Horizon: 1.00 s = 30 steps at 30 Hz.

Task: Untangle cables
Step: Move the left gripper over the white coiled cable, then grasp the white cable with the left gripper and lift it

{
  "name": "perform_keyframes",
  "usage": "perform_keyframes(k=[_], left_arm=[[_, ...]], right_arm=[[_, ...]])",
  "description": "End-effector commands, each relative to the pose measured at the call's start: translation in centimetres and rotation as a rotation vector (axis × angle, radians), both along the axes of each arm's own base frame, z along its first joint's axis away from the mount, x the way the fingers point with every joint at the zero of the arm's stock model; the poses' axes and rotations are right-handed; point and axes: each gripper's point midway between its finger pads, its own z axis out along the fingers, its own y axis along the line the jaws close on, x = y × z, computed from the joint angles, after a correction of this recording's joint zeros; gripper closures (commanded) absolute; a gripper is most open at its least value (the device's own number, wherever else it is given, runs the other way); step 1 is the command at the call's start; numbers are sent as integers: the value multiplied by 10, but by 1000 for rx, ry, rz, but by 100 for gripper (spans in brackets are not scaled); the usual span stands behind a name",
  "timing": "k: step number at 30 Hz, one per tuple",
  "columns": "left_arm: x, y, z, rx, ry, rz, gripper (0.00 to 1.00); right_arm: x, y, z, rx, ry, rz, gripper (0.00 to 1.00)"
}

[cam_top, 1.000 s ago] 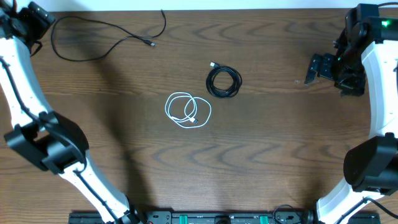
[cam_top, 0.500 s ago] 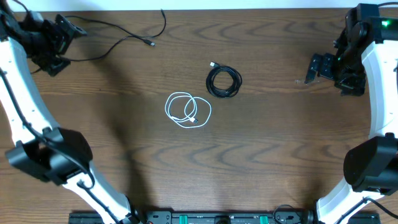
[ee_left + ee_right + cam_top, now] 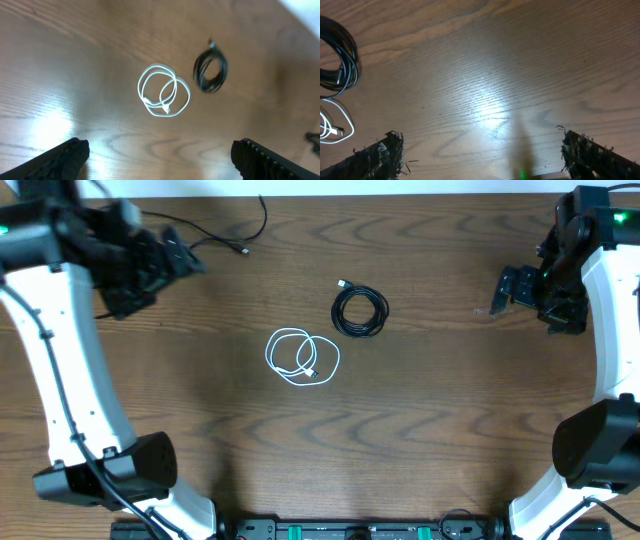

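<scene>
A white cable lies in loose loops near the table's middle; it also shows in the left wrist view and at the left edge of the right wrist view. A black cable coiled in a small ring lies just right of and behind it, seen in the left wrist view and the right wrist view. A second black cable lies stretched out at the back left, partly hidden by my left arm. My left gripper is open and empty above that cable. My right gripper is open and empty at the far right.
The wooden table fills the overhead view. A black rail runs along the front edge between the two arm bases.
My left arm has swung from the far back-left corner to the right, toward the table's middle. The right arm and the cables have not moved.
</scene>
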Motion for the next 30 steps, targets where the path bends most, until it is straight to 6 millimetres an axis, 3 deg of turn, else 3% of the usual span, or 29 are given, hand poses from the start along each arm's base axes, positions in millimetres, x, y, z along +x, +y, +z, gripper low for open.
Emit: perform_keyframes(k=[1,5,6,14,19,22,30], left_arm=[[-29,-24,-36,52,192,-94,4],[-32,-47,-70,63,266,-169,3],[-31,-59,-92,65,288,-208,3],[-25,-110,-186,76,296,-271,7],[-20,-101,-230,220,282,-148,9],[-16,-97,-244,262,252,-135,9],[-4,-97,-267,277,226,-106,44]], right_arm=[[0,1,9,-3,-27,-10,1],[0,1,9,-3,-27,-10,1],[0,1,9,-3,-27,-10,1],[0,1,9,-3,-27,-10,1],[0,1,9,-3,-27,-10,1],[0,1,9,-3,-27,-10,1],[0,1,9,-3,-27,-10,1]])
